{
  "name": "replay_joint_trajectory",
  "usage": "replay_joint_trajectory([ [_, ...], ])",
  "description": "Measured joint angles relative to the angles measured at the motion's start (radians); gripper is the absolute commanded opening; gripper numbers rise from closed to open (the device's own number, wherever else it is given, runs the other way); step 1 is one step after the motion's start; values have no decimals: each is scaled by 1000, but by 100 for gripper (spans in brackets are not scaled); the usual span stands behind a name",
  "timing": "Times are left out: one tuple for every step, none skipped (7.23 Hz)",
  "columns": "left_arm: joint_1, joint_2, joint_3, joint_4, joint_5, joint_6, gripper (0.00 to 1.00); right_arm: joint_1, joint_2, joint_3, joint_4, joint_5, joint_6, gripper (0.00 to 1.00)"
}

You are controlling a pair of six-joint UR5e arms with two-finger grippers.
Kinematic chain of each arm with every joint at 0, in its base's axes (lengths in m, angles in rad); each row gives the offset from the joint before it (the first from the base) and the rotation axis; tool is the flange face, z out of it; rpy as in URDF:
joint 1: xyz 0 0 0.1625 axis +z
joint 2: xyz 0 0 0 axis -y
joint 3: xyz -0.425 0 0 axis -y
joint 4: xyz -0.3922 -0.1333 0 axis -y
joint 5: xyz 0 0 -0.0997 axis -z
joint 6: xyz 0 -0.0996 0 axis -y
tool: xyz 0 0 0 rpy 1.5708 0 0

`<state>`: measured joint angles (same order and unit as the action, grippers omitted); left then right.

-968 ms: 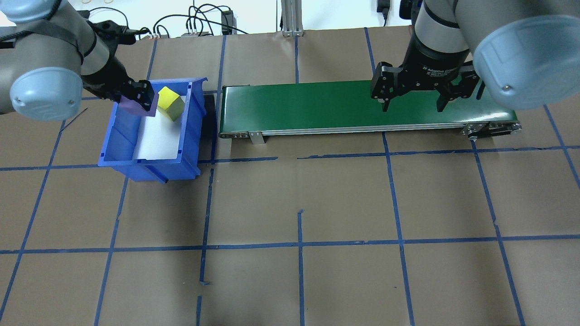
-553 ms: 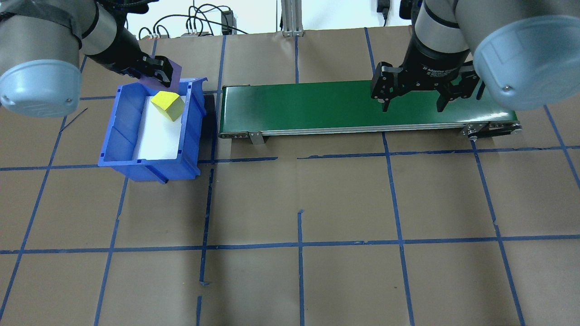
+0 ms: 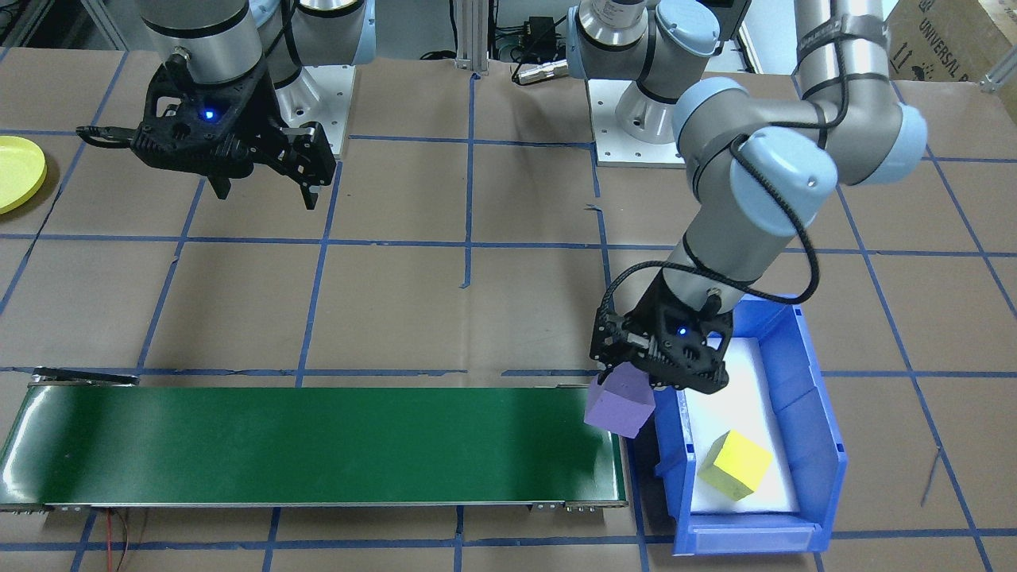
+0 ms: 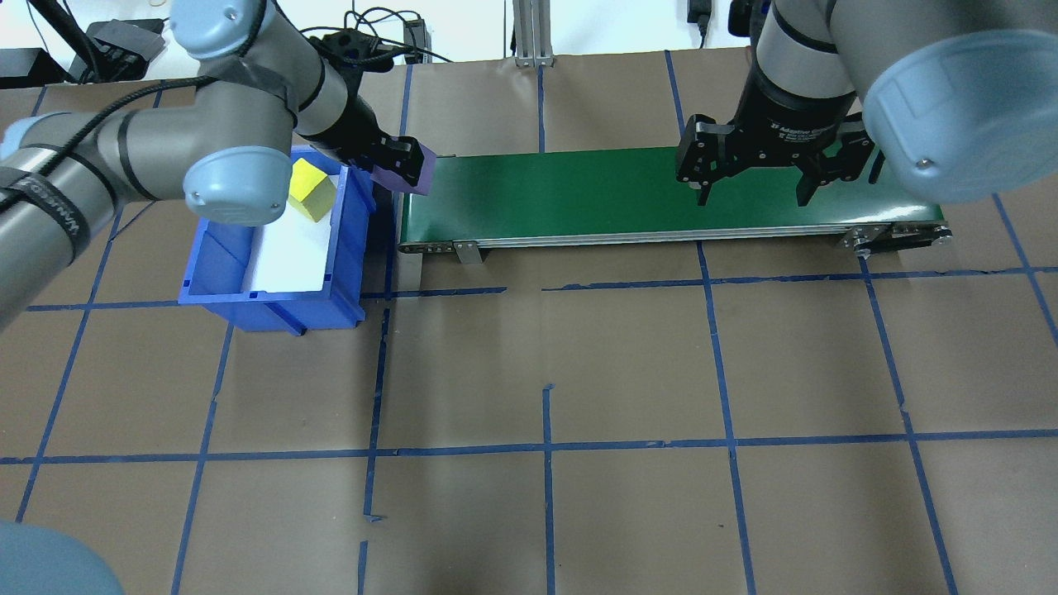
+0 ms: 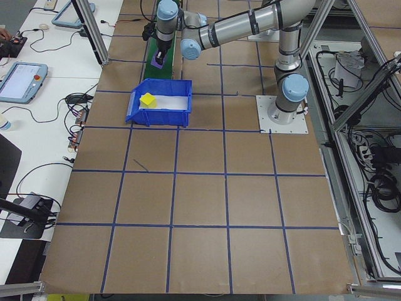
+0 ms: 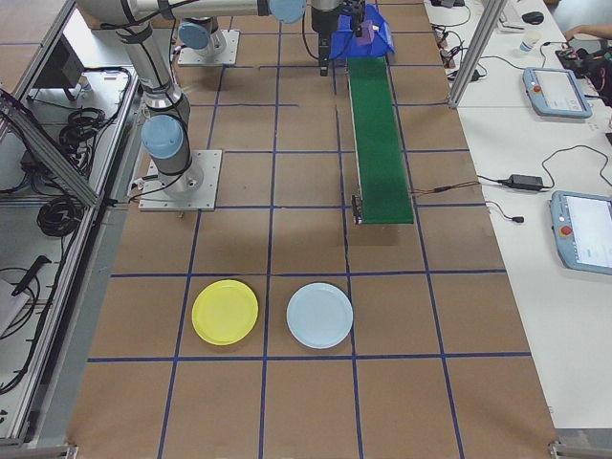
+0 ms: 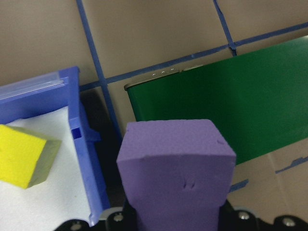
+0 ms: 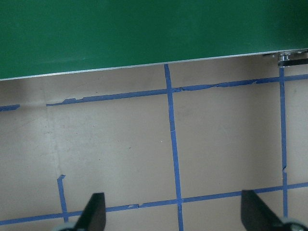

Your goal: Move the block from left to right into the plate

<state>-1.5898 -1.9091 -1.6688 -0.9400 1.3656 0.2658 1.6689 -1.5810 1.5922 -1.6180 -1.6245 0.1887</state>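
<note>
While the long green conveyor belt (image 3: 318, 445) lay across the far side, with the blue rectangular plastic bin (image 3: 802, 469) off its left end, carried over that near-left belt end: the purple foam block (image 3: 620, 405), pinched in the left gripper (image 3: 645, 380). Roughly cubic, no clear long axis, one corner tilted downward. Waiting over the table beside the belt, spread and empty: the right gripper (image 4: 748, 194). Far right, well apart: the round yellow plastic plate (image 6: 225, 313).

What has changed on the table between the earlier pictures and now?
The left pincer, shut on the purple block, carried it from above the blue bin across to the near end of the green conveyor belt. The yellow block stayed in the bin; the right pincer stayed open above the table beside the belt.
</note>
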Motion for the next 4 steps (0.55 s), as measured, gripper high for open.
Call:
replay_joint_trajectory([
  [-12,-34,-1,20,-1,-12,63,0,0,1,1,0,0,100],
  [-17,-55,-3,31,0,-20,100,0,0,1,1,0,0,100],
  [-18,-67,-4,36,2,-37,100,0,0,1,1,0,0,100],
  [-19,-72,-2,37,6,-57,100,0,0,0,1,0,0,100],
])
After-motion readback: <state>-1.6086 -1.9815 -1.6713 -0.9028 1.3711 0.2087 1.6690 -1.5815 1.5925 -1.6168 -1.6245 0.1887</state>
